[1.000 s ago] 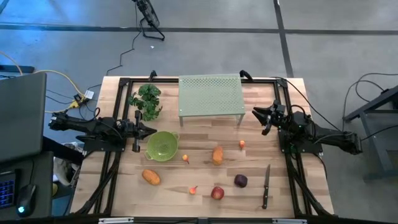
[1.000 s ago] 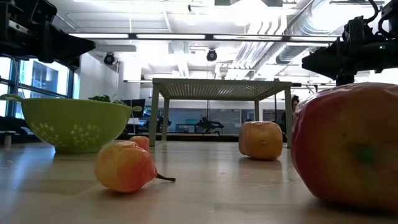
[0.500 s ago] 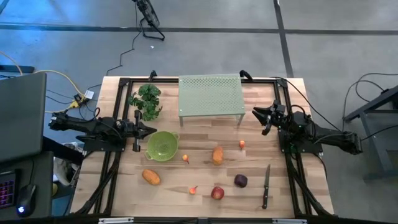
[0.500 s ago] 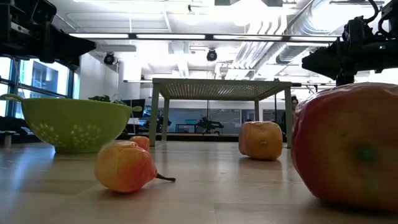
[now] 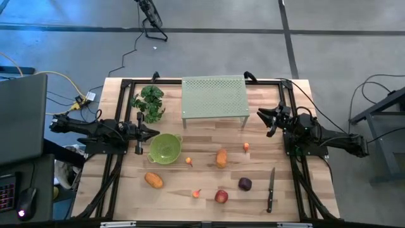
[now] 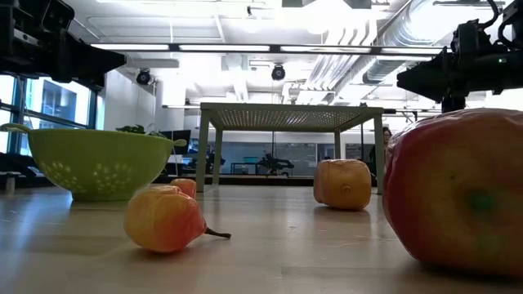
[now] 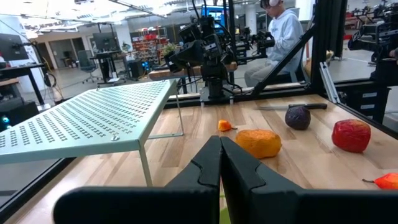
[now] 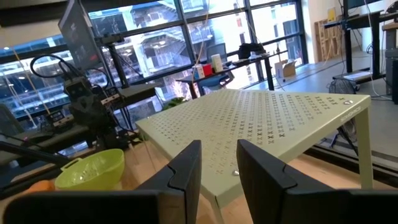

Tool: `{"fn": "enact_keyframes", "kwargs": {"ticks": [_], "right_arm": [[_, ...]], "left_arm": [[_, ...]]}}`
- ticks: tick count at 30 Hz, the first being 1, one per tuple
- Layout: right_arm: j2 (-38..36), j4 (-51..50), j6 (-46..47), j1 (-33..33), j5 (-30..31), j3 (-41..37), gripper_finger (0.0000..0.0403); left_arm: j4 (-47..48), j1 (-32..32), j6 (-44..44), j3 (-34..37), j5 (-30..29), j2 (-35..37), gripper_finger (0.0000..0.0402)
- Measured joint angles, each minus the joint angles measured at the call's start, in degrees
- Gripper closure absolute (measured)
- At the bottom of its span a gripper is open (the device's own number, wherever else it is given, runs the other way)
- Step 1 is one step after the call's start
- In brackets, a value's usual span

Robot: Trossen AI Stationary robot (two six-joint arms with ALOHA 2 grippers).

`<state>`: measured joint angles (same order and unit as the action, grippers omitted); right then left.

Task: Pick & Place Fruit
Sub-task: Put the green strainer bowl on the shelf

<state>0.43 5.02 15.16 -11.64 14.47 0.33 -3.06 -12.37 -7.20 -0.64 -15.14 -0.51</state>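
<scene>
The fruit lies loose on the wooden table: two orange oblong pieces (image 5: 154, 180) (image 5: 221, 158), a red apple (image 5: 221, 196), a dark plum (image 5: 245, 184) and tiny orange-red bits (image 5: 188, 162) (image 5: 197, 193) (image 5: 246, 147). My left gripper (image 5: 154, 132) hovers at the table's left side beside a green colander (image 5: 166, 149). It points level, and its fingers (image 7: 221, 163) are shut on nothing. My right gripper (image 5: 261, 116) hovers at the right side near the green perforated stand (image 5: 214, 97). A narrow gap (image 8: 217, 168) shows between its fingers, with nothing in it.
A leafy green plant (image 5: 149, 101) sits at the far left beside the stand. A black-handled knife (image 5: 271, 189) lies near the front right. A black frame (image 5: 120, 85) borders the table. A person (image 7: 283, 31) sits beyond the table's right side.
</scene>
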Motion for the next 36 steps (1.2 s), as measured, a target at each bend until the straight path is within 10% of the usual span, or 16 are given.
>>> {"fn": "enact_keyframes", "kwargs": {"ticks": [36], "right_arm": [[0.0,5.8,-0.2,0.0,-10.0,0.0,0.0307]], "left_arm": [[-0.3,0.0,9.0,0.0,1.3,0.0,0.0387]]}}
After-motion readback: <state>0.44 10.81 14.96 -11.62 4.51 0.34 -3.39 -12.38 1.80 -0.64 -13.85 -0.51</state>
